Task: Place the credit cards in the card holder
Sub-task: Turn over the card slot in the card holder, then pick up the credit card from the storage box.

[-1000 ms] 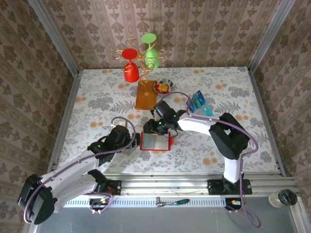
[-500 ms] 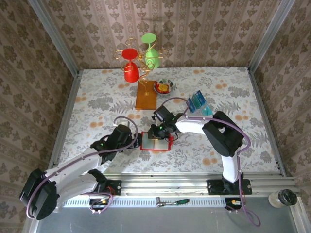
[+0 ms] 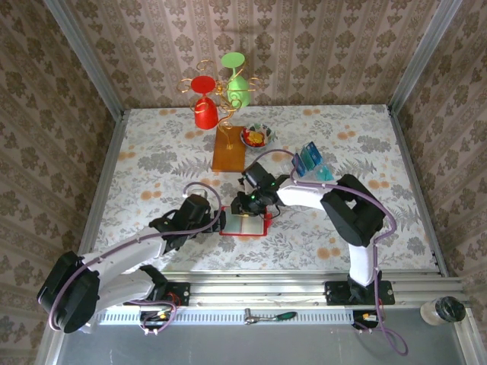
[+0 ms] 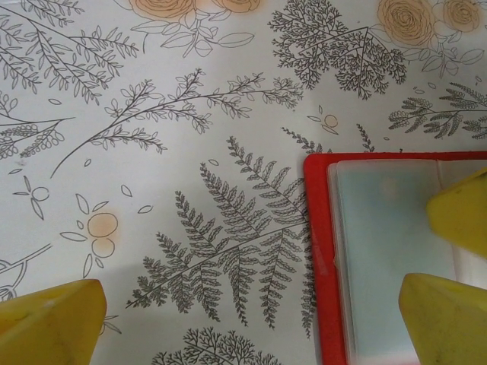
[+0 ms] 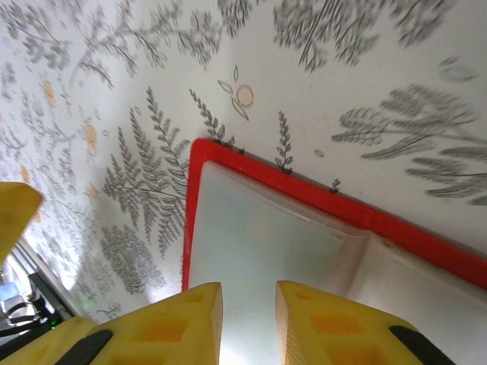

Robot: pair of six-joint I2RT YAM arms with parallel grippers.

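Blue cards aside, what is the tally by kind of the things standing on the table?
Goblets: 2, red and green
Stand: 1
Bowl: 1
Wallet: 1
Total: 5

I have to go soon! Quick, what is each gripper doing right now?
Left gripper: open, holding nothing.
Right gripper: fingers nearly together over the card holder; nothing is gripped.
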